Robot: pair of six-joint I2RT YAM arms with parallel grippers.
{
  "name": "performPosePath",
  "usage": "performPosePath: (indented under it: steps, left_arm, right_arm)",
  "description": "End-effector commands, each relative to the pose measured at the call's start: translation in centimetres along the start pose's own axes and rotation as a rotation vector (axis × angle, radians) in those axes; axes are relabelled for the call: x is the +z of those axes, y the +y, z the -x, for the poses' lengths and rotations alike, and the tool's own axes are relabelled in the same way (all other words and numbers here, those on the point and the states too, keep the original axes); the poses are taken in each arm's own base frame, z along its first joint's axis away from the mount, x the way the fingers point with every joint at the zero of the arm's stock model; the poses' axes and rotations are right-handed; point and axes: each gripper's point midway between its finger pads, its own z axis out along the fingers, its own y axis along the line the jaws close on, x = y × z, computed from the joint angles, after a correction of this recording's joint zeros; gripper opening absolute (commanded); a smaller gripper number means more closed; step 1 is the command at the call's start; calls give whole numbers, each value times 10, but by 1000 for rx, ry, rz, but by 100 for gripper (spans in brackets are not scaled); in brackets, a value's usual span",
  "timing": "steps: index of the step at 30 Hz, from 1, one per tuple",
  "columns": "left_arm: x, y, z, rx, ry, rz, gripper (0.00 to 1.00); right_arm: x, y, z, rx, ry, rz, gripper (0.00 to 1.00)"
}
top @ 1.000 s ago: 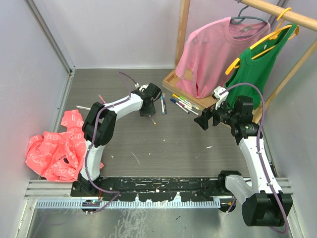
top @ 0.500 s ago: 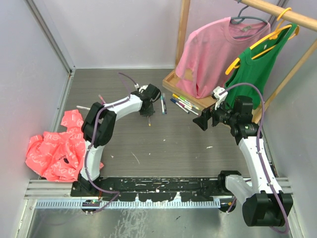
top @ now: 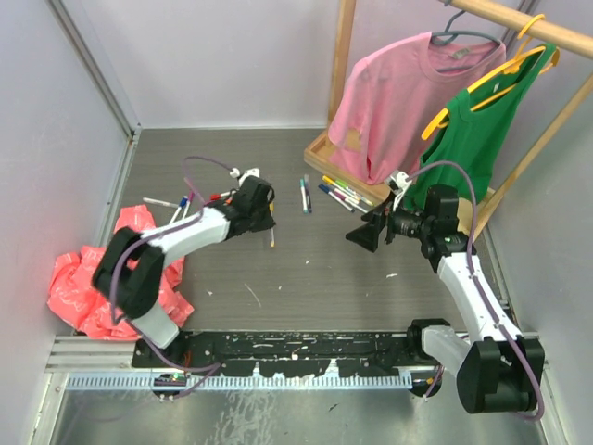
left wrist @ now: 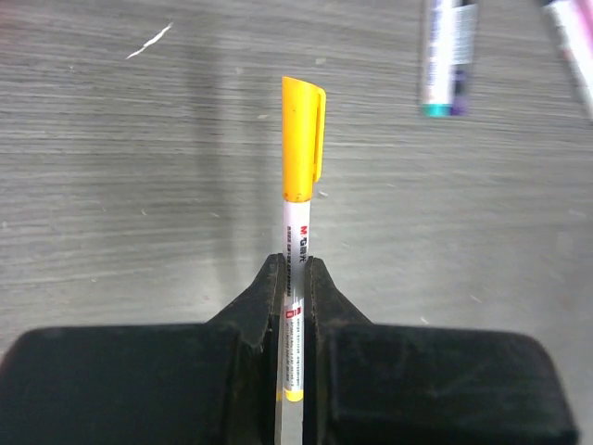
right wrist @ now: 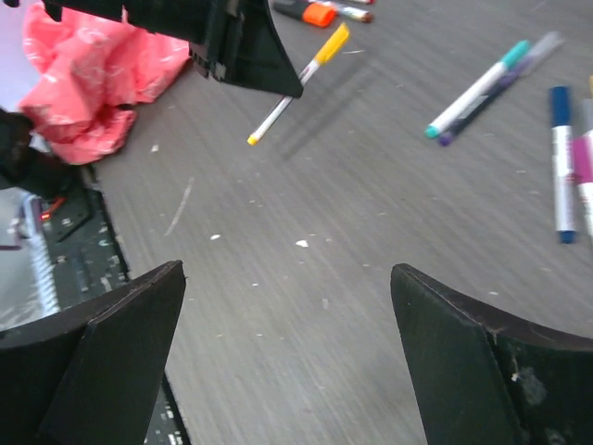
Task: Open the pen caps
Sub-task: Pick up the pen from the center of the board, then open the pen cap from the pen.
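- Shows the yellow cap (left wrist: 303,139) not yet off, straight ahead of the tips of the left gripper (left wrist: 294,278), with that gripper clamped shut on the white barrel of the pen (left wrist: 296,243), seemingly lifted off the surface (left wrist: 111,185)
- Could let the slim barrel slide forward through so narrow a pinch once the cap gets pulled, taking pen and cap away together
- Could pivot the pen about the pinch under an off-axis pull, tilting or dropping it
- Has the right gripper (right wrist: 285,278) wide open, well apart, facing the cap; might close on barrel rather than cap, or clip the left gripper just behind it
- Might send a freed cap rolling among the loose pens (right wrist: 477,88) ahead of the right gripper, off to one side
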Motion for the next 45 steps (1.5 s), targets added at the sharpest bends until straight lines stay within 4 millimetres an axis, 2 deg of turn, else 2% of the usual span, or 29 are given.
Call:
performPosePath:
  steps: [1, 4, 9, 12, 16, 19, 24, 29, 33, 40, 45]
  left_arm:
    - [-71, -51, 38, -58, -256, -353, 0]
    - [-108, -53, 17, -110, -344, -518, 0]
    - [-182, -62, 11, -219, -547, -790, 0]
    - [-210, -68, 8, -239, -618, -872, 0]
    - [-228, -78, 5, -241, -664, -898, 0]
    - [-234, -90, 5, -243, -683, -920, 0]
    - [-231, -112, 4, -215, -720, -891, 0]
    - [-231, -131, 1, -202, -723, -914, 0]
    - [-228, -139, -6, -199, -712, -923, 0]
    - [-223, -147, -13, -193, -699, -923, 0]
    - [-225, -149, -13, -199, -699, -933, 0]
  right_arm:
    - [9, 31, 17, -9, -81, 181, 97]
    - [14, 43, 15, 38, -89, 241, 97]
    - [24, 62, 15, 72, -124, 327, 96]
    - [31, 72, 11, 101, -137, 358, 96]
    - [37, 84, 2, 114, -132, 400, 95]
    - [42, 92, -2, 119, -114, 426, 94]
    - [49, 110, -12, 114, -75, 483, 91]
    - [62, 112, -27, 111, -19, 468, 86]
    - [67, 115, -29, 115, -10, 464, 82]
    - [67, 116, -22, 154, -28, 450, 76]
    - [67, 116, -22, 167, -29, 452, 60]
